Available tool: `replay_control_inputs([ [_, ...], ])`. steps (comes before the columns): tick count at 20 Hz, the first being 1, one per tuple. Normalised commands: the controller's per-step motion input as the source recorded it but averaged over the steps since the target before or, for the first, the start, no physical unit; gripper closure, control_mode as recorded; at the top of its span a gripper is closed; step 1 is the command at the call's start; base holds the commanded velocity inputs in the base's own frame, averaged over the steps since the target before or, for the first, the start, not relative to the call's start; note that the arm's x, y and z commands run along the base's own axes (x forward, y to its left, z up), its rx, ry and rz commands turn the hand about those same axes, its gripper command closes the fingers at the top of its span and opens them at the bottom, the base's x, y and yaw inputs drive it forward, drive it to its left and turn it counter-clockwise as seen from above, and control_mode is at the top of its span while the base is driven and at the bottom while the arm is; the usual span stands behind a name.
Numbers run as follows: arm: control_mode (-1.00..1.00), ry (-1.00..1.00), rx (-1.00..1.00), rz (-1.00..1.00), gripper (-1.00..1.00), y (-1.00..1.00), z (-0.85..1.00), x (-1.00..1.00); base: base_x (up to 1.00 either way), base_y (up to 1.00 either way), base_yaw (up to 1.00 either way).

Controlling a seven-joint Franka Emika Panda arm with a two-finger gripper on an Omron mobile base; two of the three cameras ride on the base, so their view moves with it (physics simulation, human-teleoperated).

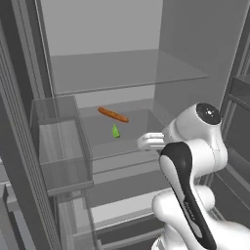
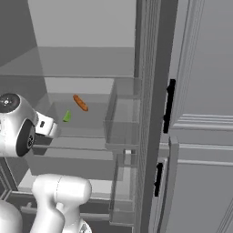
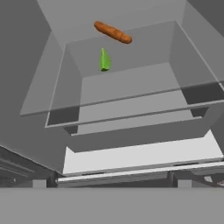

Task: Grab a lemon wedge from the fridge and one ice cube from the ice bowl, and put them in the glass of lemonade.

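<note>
Reaching: we held the pincer [image 1: 142, 142] wide open and empty, short of the lemon wedge [image 1: 115, 131].
Risk: we judged it might clip the carrot [image 1: 113, 114] close behind.

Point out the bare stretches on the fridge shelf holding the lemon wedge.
On the shelf, the front strip nearer the arm, ahead of the lemon wedge, lies bare, as does the right half. The back left is busier: the wedge sits just in front of the orange carrot-like thing.
</note>
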Motion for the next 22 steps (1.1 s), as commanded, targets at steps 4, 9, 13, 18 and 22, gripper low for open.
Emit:
replay_control_inputs([
  [4, -1.0, 0.0, -0.02, -0.04, -1.0, 0.13, 0.0, 0.18, 0.21, 0.14, -0.07],
  [9, -1.0, 0.05, -0.03, -0.01, -1.0, 0.19, -0.08, 0.49, 0.0, 0.0, 0.0],
  [13, -1.0, 0.14, 0.0, 0.22, -1.0, -0.12, -0.24, 0.56, 0.0, 0.0, 0.0],
  [18, -1.0, 0.07, -0.01, 0.02, -1.0, 0.26, -0.34, 0.99, 0.0, 0.0, 0.0],
  [22, -1.0, 0.15, 0.0, 0.0, -1.0, 0.18, -0.43, 0.96, 0.0, 0.0, 0.0],
])
